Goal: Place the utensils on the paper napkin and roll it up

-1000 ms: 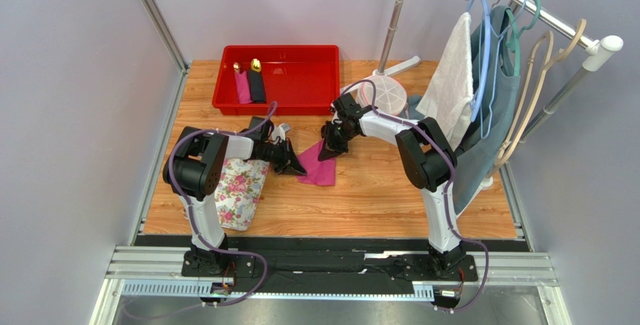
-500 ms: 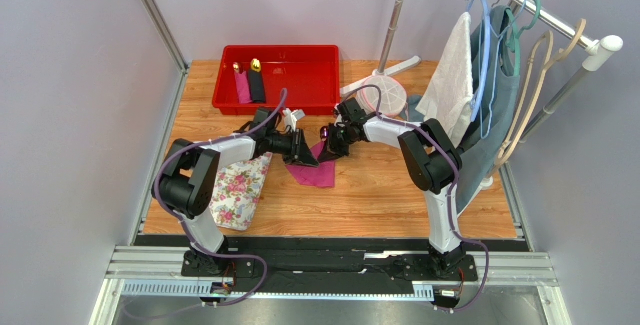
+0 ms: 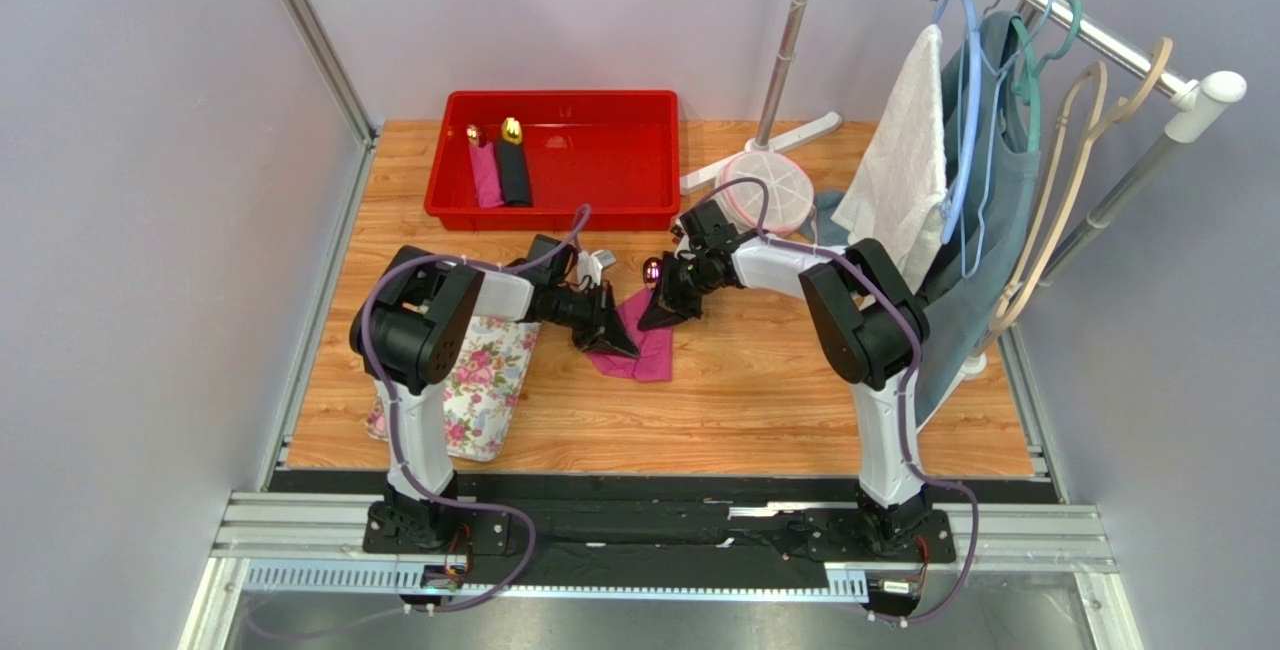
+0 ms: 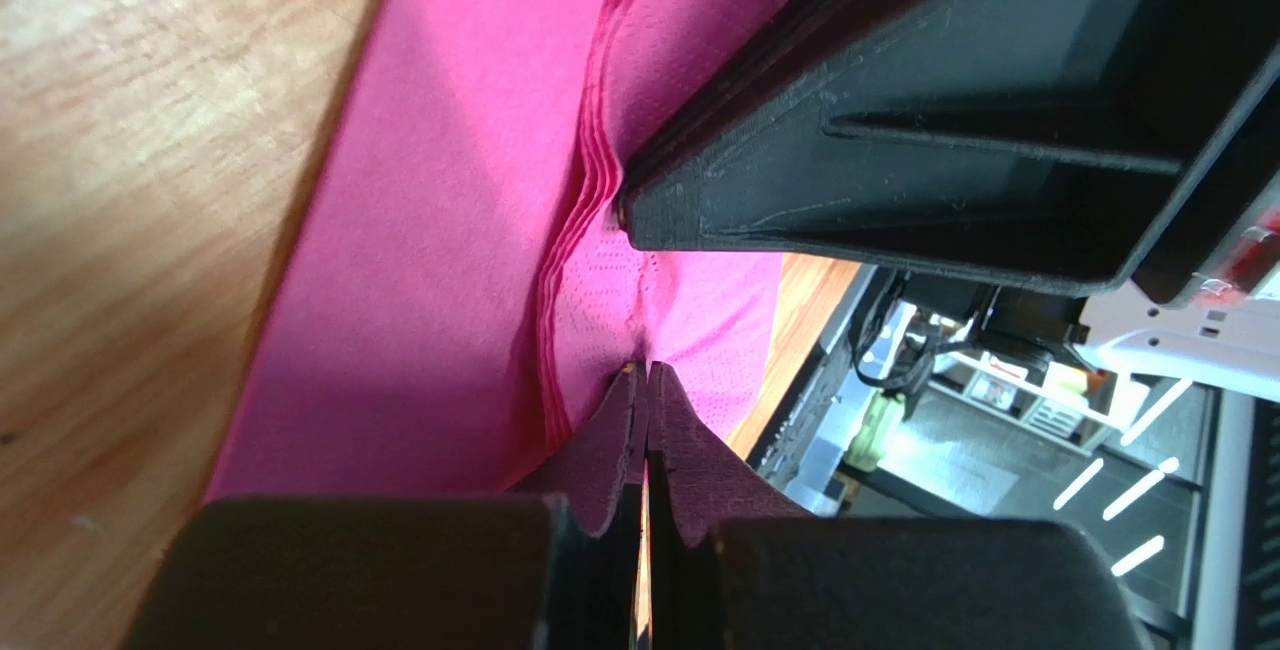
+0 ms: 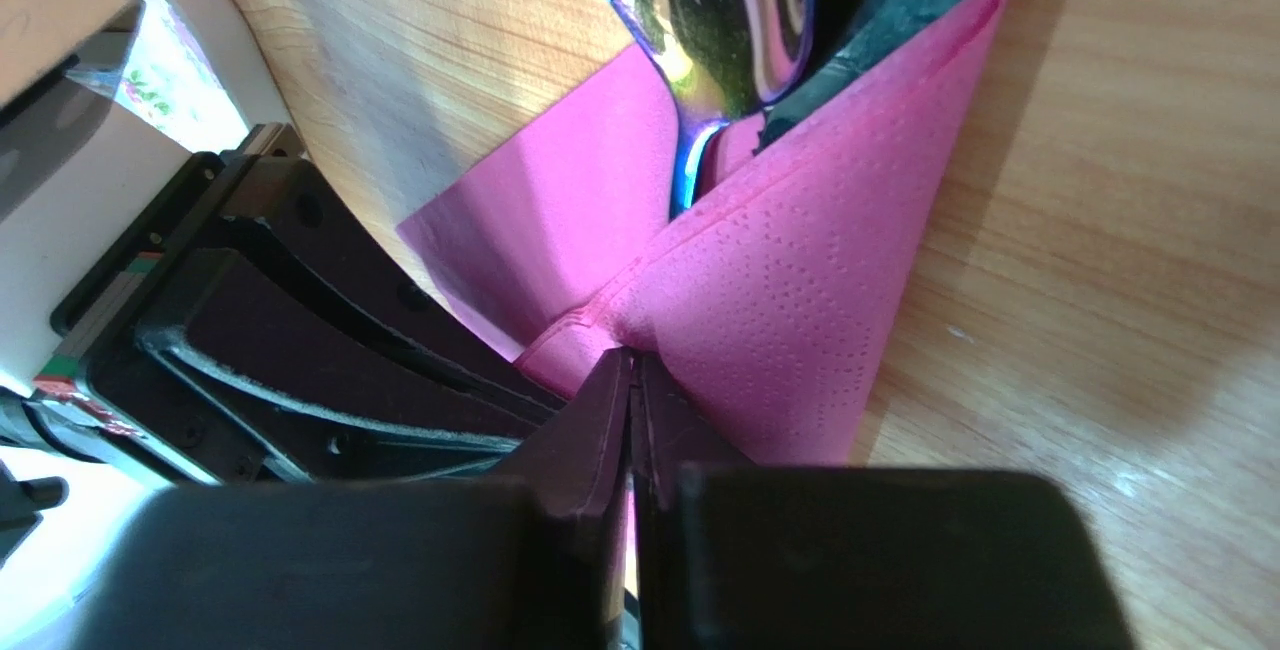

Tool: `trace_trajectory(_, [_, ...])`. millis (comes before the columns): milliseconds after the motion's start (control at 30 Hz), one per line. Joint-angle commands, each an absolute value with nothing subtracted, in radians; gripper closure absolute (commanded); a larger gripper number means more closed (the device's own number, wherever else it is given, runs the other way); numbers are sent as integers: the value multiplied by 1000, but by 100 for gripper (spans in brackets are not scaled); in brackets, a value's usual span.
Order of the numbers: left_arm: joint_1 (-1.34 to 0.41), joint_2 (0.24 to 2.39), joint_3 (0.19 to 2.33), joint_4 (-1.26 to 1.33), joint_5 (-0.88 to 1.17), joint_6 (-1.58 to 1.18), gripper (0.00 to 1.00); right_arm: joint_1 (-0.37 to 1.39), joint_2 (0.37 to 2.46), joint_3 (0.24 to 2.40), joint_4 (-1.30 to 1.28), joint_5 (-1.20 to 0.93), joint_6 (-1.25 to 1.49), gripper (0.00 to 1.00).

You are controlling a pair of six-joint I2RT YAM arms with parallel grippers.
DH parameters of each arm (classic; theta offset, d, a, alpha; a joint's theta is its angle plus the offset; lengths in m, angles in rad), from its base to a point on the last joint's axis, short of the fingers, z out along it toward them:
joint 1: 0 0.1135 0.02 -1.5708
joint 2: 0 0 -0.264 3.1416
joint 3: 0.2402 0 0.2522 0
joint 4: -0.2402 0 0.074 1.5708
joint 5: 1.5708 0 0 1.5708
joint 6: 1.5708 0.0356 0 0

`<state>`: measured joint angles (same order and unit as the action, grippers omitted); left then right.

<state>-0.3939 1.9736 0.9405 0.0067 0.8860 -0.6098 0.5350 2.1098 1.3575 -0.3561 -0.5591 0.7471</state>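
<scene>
- The paper napkin (image 3: 646, 358) lies on the wooden table (image 3: 781, 395), about in the middle. It is nearer than the red bin (image 3: 601, 178) and just right of the flowery cloth (image 3: 478, 380).
- The napkin is folded over on itself, not flat. Its far end is lifted up a bit.
- The utensils (image 5: 724, 5) sit inside the fold. A shiny purple spoon head sticks out at the far end. I cannot tell how many pieces are in there.
- The left gripper (image 4: 646, 380) comes in from the left. Its two fingers are pressed tight together, and a fold of the pink paper is pinched at their tips.
- The right gripper (image 5: 628, 373) comes in from the right and far side. Its fingers are closed too, nipping the edge of the napkin just below the spoon head.
- The two grippers are very near each other, with the napkin between them.
- In the red bin, at its left end, are a pink roll (image 3: 486, 170) and a black roll (image 3: 514, 170) with gold tops.
- A clothes rack (image 3: 1052, 13) with hangers stands on the right.
</scene>
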Motion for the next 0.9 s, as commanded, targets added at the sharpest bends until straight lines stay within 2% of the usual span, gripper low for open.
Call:
trace_trajectory(0, [-391,2032,945,-67,755,-540,100,535,2066,1342,-433,-538,698,86])
trace_trajectory(67, [-387,2037,946,-83,744,-538,100,535,2014,1354,-434,-551,677,79])
trace_trajectory(133, [-387,2037,957,-94,742,-532,100,535,1984,1361,-439,-555,644,78])
trace_trajectory(400, [-387,2016,969,-104,744,-519,100,558,1968,1342,-497,-534,600,92])
trace_trajectory(867, [-362,1984,937,-65,796,-529,100,600,2120,1347,-538,-430,578,100])
